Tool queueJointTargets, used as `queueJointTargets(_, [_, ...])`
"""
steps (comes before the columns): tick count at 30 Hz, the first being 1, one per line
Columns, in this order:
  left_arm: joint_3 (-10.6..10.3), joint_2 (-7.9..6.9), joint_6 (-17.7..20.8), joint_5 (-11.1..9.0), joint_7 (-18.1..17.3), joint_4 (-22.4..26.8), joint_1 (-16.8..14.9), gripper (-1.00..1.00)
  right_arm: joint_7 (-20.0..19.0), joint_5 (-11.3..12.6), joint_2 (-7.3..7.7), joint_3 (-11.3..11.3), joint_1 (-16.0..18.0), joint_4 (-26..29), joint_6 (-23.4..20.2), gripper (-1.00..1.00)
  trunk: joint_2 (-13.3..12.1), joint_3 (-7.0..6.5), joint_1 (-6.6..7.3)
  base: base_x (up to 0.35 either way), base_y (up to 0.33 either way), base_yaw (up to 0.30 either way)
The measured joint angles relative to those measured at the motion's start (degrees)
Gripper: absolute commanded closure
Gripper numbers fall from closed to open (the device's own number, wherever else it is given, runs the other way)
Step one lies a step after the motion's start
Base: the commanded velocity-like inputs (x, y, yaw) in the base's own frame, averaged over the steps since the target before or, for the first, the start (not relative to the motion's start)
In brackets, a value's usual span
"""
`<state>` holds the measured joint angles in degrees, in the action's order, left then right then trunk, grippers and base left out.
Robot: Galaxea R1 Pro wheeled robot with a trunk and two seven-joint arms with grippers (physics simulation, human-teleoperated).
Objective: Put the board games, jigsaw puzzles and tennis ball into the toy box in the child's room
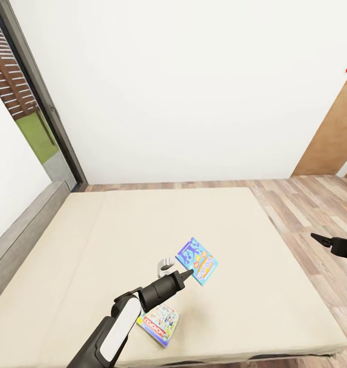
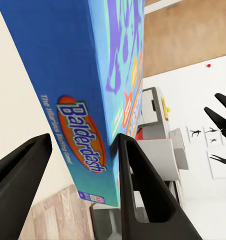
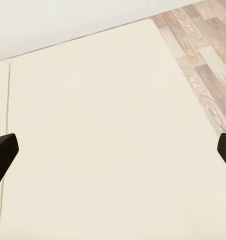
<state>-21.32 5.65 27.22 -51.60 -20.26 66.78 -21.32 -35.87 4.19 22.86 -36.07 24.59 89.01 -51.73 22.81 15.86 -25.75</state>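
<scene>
In the head view my left gripper point(image 1: 186, 276) holds the blue board game point(image 1: 197, 260) tilted above the beige bed point(image 1: 117, 240). The left wrist view has that box point(image 2: 88, 100), lettered Balderdash, standing on edge between the two black fingers point(image 2: 138, 185), which press on its broad faces. A white-green Monopoly board game point(image 1: 161, 323) lies flat on the bed near its front edge, partly under my left forearm. Over the wood floor right of the bed, my right gripper point(image 1: 317, 238) hangs empty. Its fingertips point(image 3: 3, 150) stand wide apart over the mattress.
The bed takes up most of the head view, with a white wall behind it and a glass door point(image 1: 35, 128) at the left. Wood-plank floor point(image 1: 306, 204) runs along its right side, by a wooden door point(image 1: 331, 143). Past the box stand white cabinets point(image 2: 158, 150).
</scene>
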Motion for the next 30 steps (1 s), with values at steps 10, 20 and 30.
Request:
queueJointTargets(10, [0.00, -0.02, 0.01, 0.00, -0.01, 0.00, 0.00, 1.00, 0.03, -0.02, -0.21, 0.01, -0.45, 0.65, 0.00, -1.00, 0.00, -0.92, 0.00, 0.000, 0.000, -0.063])
queueJointTargets(20, [0.00, -0.02, 0.02, -0.01, -0.01, 0.01, 0.02, 1.00, 0.02, -0.02, -0.29, -0.01, -0.70, 0.84, 0.02, -1.00, 0.00, -1.85, 0.00, 0.000, 0.000, -0.020])
queueJointTargets(30, [0.00, -0.04, 0.03, 0.01, -0.02, 0.00, 0.01, 1.00, -0.07, 0.12, -0.53, -0.12, -1.07, 0.60, 0.00, -1.00, -0.01, -2.46, 0.00, 0.000, 0.000, -0.003])
